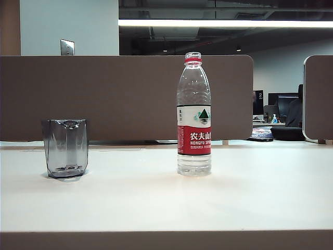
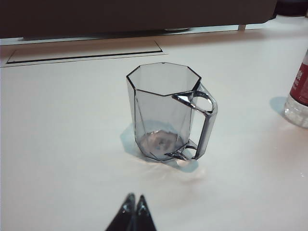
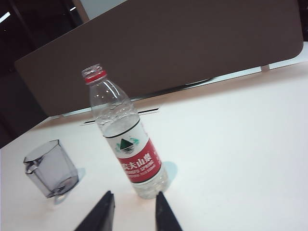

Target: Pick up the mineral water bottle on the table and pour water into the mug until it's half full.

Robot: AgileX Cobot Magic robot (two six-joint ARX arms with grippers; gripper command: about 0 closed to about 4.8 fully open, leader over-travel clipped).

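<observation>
Mineral water bottle (image 1: pixel 194 114) upright, uncapped; mug (image 1: pixel 65 148) well apart.
Left gripper (image 2: pixel 134 208) closed near mug; right gripper (image 3: pixel 132 207) parted near bottle, holding nothing.

Neither arm shows in the exterior view, so both grippers are hidden there. In the left wrist view only the dark tips of the left gripper (image 2: pixel 134 211) poke in at the frame's edge, pressed together; the mineral water bottle (image 2: pixel 299 98), off to its side, is cut off so that just its base and a strip of label show. In the right wrist view the right gripper (image 3: pixel 132 211) is cropped too, two fingers standing apart just short of the bottle. Small label print is unreadable, and distant desks are too small to make out.
</observation>
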